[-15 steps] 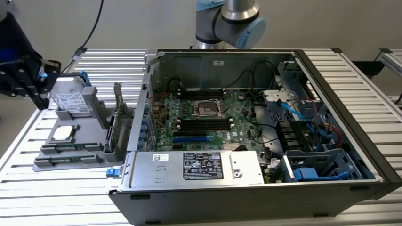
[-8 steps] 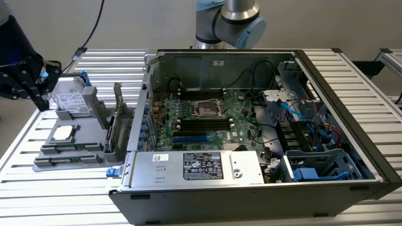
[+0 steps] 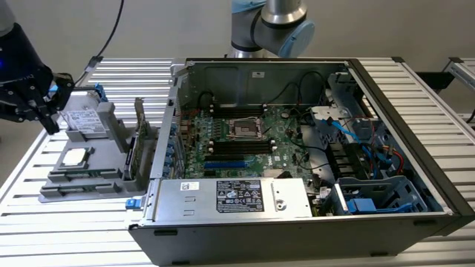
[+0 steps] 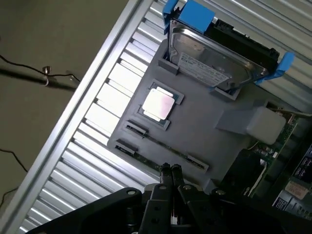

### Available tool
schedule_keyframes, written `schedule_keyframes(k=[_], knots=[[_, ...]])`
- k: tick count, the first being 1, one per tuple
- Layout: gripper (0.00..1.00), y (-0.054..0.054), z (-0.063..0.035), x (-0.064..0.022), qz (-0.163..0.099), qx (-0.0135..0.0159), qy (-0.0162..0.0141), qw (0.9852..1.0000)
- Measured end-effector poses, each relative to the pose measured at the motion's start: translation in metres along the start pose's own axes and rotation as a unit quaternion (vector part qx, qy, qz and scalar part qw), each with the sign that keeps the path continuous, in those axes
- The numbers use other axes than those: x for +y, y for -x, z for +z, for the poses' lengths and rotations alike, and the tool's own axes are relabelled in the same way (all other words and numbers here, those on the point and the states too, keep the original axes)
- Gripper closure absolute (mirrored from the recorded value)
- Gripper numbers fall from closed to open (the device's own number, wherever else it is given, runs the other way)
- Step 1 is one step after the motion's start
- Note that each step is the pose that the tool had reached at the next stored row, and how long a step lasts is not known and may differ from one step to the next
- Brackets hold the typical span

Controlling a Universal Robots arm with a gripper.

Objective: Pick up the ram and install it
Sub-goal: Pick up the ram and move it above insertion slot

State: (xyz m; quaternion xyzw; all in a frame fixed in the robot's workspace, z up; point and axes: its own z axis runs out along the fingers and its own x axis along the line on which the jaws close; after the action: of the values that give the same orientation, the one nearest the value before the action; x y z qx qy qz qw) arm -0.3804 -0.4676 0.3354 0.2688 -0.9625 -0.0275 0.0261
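1 gripper [image 4: 170, 169], closed, near ram [image 4: 166, 146]; ram in gray tray [image 4: 204, 105].

Plain grey-beige wall [image 3: 163, 28] standing behind ribbed aluminium table [image 3: 67, 228], black cable [image 3: 113, 28] hanging down in front of it; dull brown floor [image 4: 48, 34] showing past table edge, thin cables [image 4: 29, 78] lying there, light glaring off slats [image 4: 105, 105]

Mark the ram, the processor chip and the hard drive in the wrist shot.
ram [image 4: 165, 147], wrist view, on the stick's upper edge, mid-length.
processor chip [image 4: 158, 104], wrist view, centre of its silver lid.
hard drive [image 4: 207, 57], wrist view, middle of its labelled metal face.
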Motion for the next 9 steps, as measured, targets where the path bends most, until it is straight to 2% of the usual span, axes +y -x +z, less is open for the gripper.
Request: schedule_keyframes(k=[4, 9], knots=[[0.90, 0.0001, 0.0032, -0.0002, -0.036, 0.0024, -0.0013, 0.9993], [0.90, 0.0003, 0.0076, -0.0005, -0.082, 0.0055, -0.0029, 0.9966]])
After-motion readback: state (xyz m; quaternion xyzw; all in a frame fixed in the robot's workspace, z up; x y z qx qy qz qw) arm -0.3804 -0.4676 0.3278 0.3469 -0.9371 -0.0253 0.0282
